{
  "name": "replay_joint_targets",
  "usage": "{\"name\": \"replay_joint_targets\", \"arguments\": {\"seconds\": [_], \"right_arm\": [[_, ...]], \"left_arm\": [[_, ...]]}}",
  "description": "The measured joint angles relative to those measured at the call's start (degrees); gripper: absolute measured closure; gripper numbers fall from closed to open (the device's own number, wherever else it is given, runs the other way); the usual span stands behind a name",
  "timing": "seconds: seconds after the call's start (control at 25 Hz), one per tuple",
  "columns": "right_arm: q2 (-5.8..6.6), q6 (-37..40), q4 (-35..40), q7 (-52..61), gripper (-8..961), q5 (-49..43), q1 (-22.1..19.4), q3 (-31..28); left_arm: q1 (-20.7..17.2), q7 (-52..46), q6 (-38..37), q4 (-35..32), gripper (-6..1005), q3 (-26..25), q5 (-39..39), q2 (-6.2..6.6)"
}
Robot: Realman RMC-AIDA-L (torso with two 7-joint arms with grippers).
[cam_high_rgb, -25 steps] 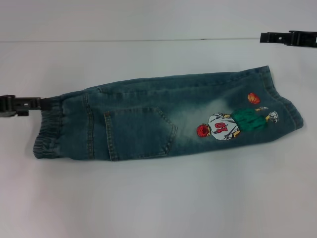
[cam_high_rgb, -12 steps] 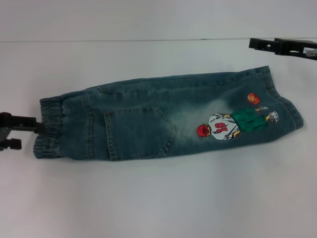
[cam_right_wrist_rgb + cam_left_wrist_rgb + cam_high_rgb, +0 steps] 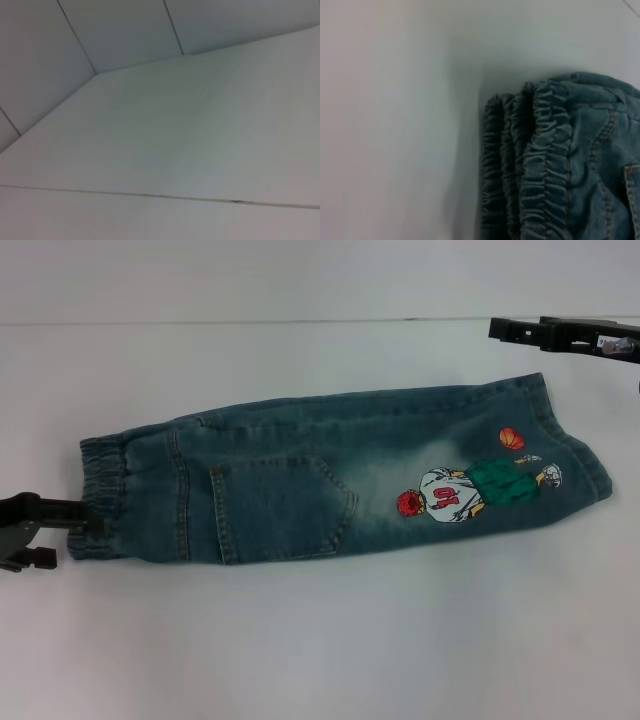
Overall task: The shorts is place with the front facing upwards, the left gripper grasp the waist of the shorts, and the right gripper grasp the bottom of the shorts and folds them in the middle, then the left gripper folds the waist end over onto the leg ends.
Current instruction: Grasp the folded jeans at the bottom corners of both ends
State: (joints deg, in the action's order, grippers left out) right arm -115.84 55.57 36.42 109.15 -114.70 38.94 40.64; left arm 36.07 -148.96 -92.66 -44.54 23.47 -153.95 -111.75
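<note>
The small faded blue-green denim shorts [image 3: 330, 480] lie flat across the middle of the head view on the white table [image 3: 320, 640], already doubled lengthwise, patch pocket and embroidered basketball-player figure [image 3: 470, 490] showing on top. The gathered elastic waistband [image 3: 100, 502] sits at the left of the frame, the hemmed leg ends [image 3: 575, 440] at the right, so each arm has its own end to hand. The left gripper [image 3: 95, 522], a black two-fingered claw, comes in from the lower left edge with its tips touching the lower part of the waistband; I judge it is lining up for the waist-over-legs fold, but it is open, not clenched on the cloth. The right gripper [image 3: 500, 328], its black twin, hangs at the upper right, apart from the denim, grasping nothing that shows; spread or closed, I cannot tell. The left wrist view adds what the head view lacks: stacked layers of ruched elastic. The right wrist view gives only bare table and wall.
</note>
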Motion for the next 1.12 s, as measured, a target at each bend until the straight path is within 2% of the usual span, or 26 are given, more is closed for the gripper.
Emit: {"name": "replay_joint_targets", "arguments": {"seconds": [0.32,0.56,0.68,0.84,0.92,1.0,1.12], "right_arm": [[-0.45,0.1,0.0,-0.2,-6,0.0,0.3,0.1],[-0.22,2.6,0.2,-0.5,-6,-0.1,0.3,0.1],[1.13,9.3,0.7,-1.6,-7,-0.8,0.1,0.3],[4.85,24.2,1.0,-5.8,-7,-2.5,-0.8,0.8],[6.11,29.7,1.5,-6.7,-6,-4.2,-1.1,0.9],[6.86,33.1,2.6,-6.9,-6,-6.2,-1.6,0.7],[7.19,34.9,3.7,-6.8,-7,-7.4,-2.4,0.3]], "left_arm": [[1.0,-0.1,2.7,3.1,80,0.4,-0.1,0.17],[1.6,-0.2,4.6,4.7,80,1.7,-0.4,0.24],[1.7,-0.2,5.0,4.7,80,1.8,-0.5,0.24],[1.8,-0.2,5.3,4.7,79,1.9,-0.5,0.28],[1.9,-0.2,5.3,4.7,79,1.9,-0.5,0.31],[2.0,-0.2,5.3,4.7,79,1.9,-0.5,0.31],[2.2,-0.3,5.1,4.7,80,1.9,-0.4,0.31]]}}
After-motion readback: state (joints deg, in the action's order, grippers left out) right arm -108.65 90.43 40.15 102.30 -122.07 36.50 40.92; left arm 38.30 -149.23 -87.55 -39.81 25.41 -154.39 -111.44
